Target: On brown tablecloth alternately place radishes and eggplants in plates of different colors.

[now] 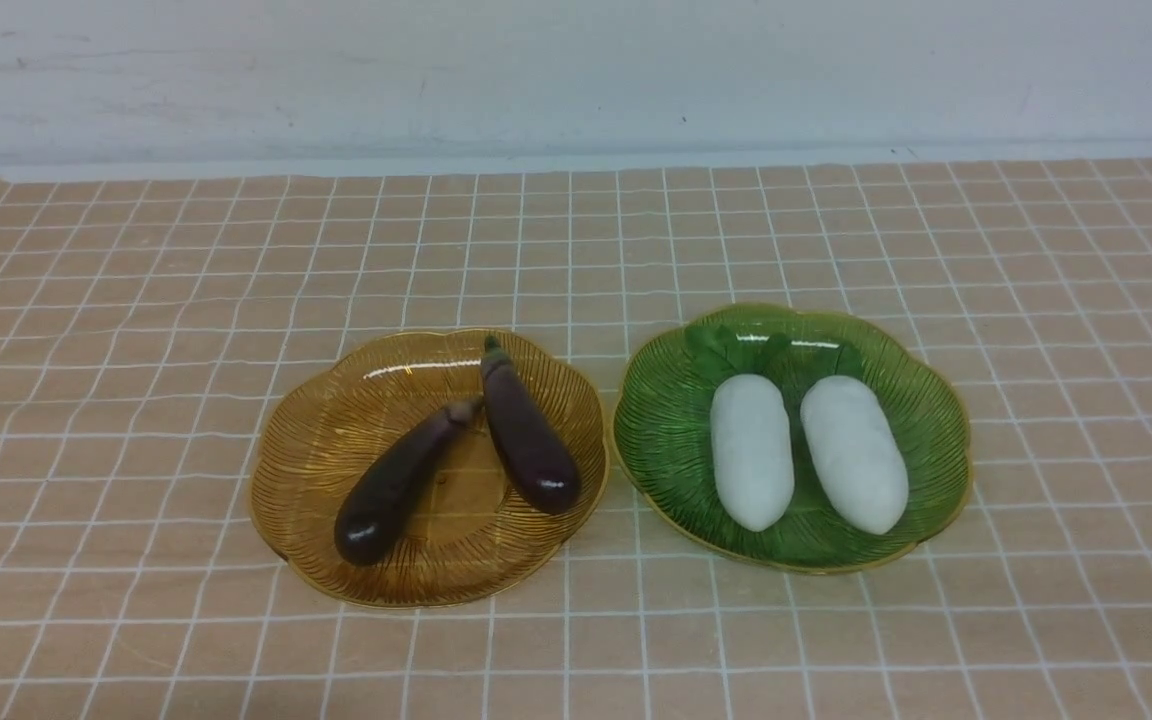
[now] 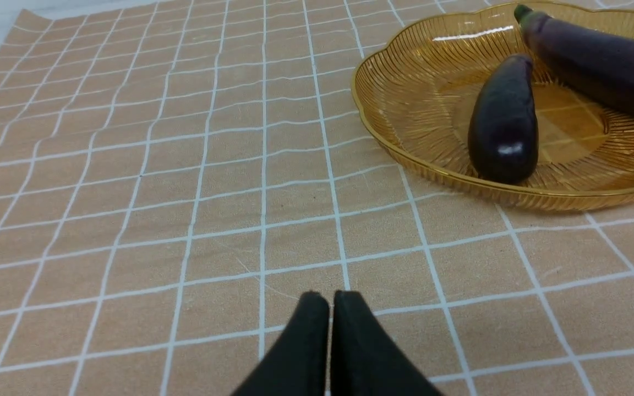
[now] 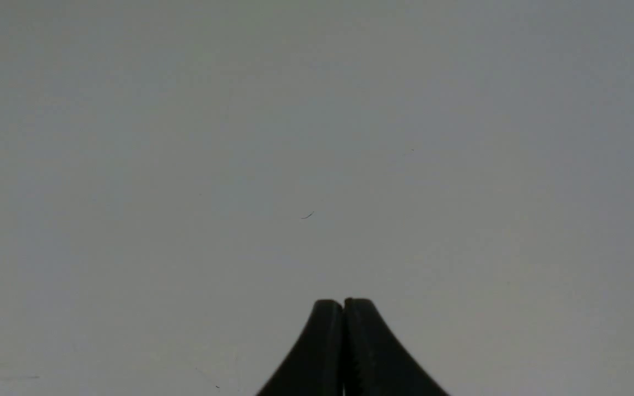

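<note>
left hand: fingers pressed together, empty; right hand: fingers pressed together, empty

The front view looks forward and down from the robot's side onto the brown tablecloth, taking in both the amber plate at lower centre-left and the green plate at lower centre-right, with a pale wall across the top of the frame; neither arm enters it; the left wrist view sits low and close above the same cloth, looking along it past its own shut jaws at bottom centre, the amber plate filling its upper right, which is the part it shares with the front view; the right wrist view faces only a plain grey surface behind its shut jaws, sharing nothing recognisable.
</note>
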{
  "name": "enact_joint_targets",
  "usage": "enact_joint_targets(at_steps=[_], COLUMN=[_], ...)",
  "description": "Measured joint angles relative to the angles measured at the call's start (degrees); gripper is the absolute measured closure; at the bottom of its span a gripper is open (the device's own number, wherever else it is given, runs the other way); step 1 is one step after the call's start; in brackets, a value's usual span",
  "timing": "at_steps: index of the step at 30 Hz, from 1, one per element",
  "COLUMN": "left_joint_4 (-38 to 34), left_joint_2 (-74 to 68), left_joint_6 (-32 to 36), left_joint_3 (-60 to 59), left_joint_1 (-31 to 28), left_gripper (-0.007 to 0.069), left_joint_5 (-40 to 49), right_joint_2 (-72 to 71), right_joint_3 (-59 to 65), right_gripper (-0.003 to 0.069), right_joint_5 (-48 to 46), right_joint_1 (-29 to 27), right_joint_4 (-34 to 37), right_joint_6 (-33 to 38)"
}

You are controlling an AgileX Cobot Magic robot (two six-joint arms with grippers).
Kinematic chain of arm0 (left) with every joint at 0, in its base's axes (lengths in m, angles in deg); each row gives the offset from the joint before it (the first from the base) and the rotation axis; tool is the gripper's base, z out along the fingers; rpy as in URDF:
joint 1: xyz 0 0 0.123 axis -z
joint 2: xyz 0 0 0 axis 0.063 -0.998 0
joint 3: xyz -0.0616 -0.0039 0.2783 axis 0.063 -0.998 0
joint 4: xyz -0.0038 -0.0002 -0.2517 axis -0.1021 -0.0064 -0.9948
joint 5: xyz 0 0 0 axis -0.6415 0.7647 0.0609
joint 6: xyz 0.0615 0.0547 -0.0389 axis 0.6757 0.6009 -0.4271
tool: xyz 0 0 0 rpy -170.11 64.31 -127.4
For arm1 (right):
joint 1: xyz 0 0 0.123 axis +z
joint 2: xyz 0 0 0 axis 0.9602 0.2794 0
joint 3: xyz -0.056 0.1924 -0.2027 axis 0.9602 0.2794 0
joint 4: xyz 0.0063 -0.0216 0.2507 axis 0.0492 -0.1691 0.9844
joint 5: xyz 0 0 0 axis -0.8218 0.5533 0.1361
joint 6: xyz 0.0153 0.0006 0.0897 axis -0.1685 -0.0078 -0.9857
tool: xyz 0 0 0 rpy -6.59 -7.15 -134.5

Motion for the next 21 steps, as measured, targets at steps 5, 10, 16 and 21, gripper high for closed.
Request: enact_joint_targets(at_steps=[5,10,16,21], left_joint_4=[0.0,0.0,0.0,0.0], left_joint_2=[0.0,0.0,0.0,0.0], left_joint_6=[0.0,0.0,0.0,0.0], left_joint_3=[0.0,0.0,0.0,0.0], left_joint_1=[0.0,0.0,0.0,0.0], left_gripper=[0.0628,0.0628,0.0628,0.0628], left_joint_5=[0.0,0.0,0.0,0.0], right_joint_2=[0.0,0.0,0.0,0.0], right_joint_3=[0.0,0.0,0.0,0.0], right_gripper=[0.0674,0.0674,0.0674,0.0674], right_joint_5=[0.0,0.0,0.0,-0.2], right_joint_1=[0.0,0.0,0.0,0.0], right_joint_4=[0.0,0.0,0.0,-1.6], right_joint_6=[0.0,0.0,-0.1,0.0])
